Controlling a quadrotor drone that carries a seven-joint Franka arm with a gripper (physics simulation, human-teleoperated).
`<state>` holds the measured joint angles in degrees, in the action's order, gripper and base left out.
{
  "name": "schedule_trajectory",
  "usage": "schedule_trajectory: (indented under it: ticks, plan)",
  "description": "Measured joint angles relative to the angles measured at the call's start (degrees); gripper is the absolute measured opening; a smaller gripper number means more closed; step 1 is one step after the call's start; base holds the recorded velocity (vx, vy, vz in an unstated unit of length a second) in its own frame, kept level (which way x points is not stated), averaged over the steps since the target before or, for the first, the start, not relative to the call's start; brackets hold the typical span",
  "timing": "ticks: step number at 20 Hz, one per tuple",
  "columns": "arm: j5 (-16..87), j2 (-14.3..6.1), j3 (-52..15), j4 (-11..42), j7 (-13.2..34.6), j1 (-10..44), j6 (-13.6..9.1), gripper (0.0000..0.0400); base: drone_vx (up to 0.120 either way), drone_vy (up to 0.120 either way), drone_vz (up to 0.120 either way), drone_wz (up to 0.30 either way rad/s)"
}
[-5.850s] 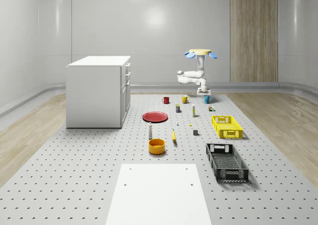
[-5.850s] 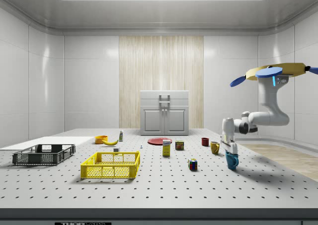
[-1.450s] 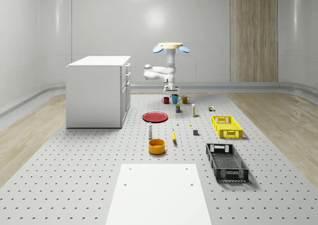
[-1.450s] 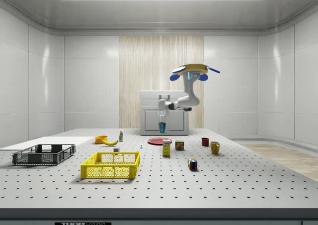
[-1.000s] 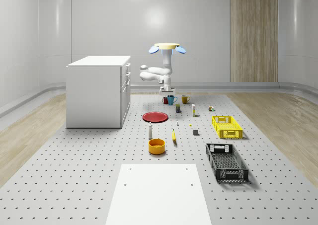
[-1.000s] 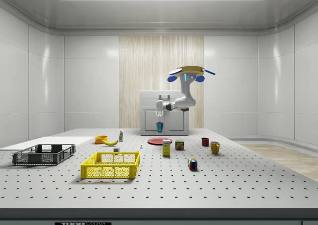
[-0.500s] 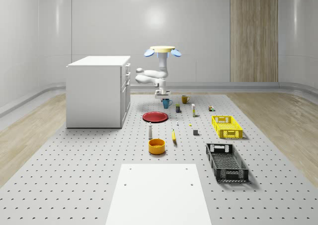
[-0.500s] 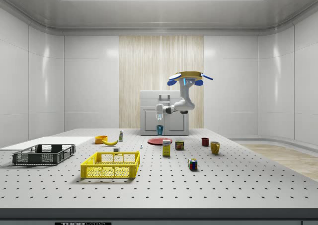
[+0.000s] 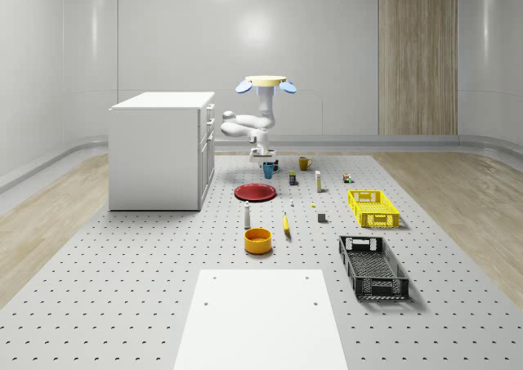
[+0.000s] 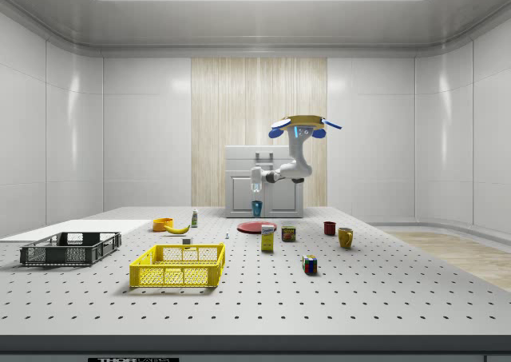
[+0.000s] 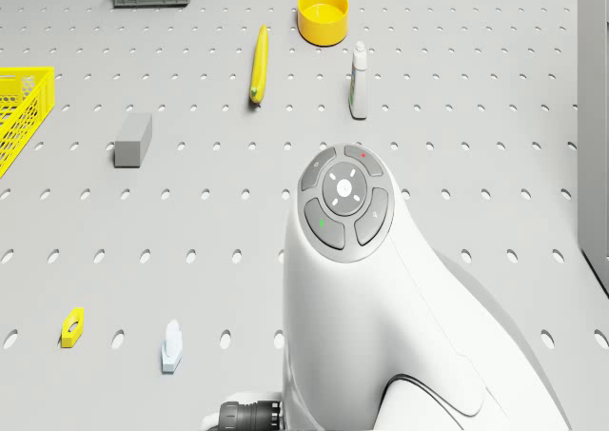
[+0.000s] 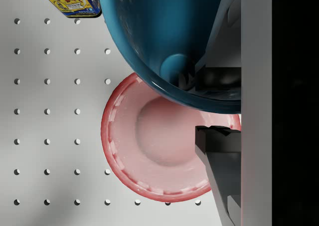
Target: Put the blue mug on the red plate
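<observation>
The blue mug (image 9: pixel 268 170) hangs in the air with my gripper (image 9: pixel 262 153) shut on its rim. The red plate (image 9: pixel 256 192) lies on the perforated table right below it. In the side view the mug (image 10: pixel 257 208) sits a short way above the plate (image 10: pixel 257 228), not touching it. Through the wrist view I look past the mug (image 12: pixel 164 36) and my gripper (image 12: pixel 219 109) down onto the plate (image 12: pixel 154 141), with one dark finger (image 12: pixel 222 151) across its edge. The drone (image 9: pixel 265 82) hovers above the table just behind the plate.
A white cabinet (image 9: pixel 163 149) stands at the whole-scene view's left of the plate. A red mug (image 10: pixel 329 228), a yellow mug (image 9: pixel 304 163) and a can (image 12: pixel 75 1) are nearby. A bottle (image 11: pixel 359 84), banana (image 11: pixel 257 65), yellow bowl (image 9: pixel 257 240), yellow basket (image 9: pixel 373 208) and black crate (image 9: pixel 373 266) lie nearer the front.
The drone has carried the mug from the far right of the table leftward in the whole-scene view to above the red plate, and it has lowered slightly.
</observation>
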<state>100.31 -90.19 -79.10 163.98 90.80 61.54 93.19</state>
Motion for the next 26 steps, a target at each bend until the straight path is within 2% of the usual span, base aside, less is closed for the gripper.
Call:
schedule_trajectory:
  ticks: [15, 21, 26]
  plan:
    - [-1.1, -1.1, -0.56, -3.41, -13.93, -10.16, 1.47, 0.01, 0.0, 0.0, 0.0, 0.0]
    - [1.66, -1.44, 2.67, -5.17, -16.9, -11.82, 3.21, 0.01, 0.0, 0.0, 0.0, 0.0]
    - [3.91, -1.87, 5.08, -4.15, -18.82, -14.99, 4.21, 0.01, 0.0, 0.0, 0.0, 0.0]
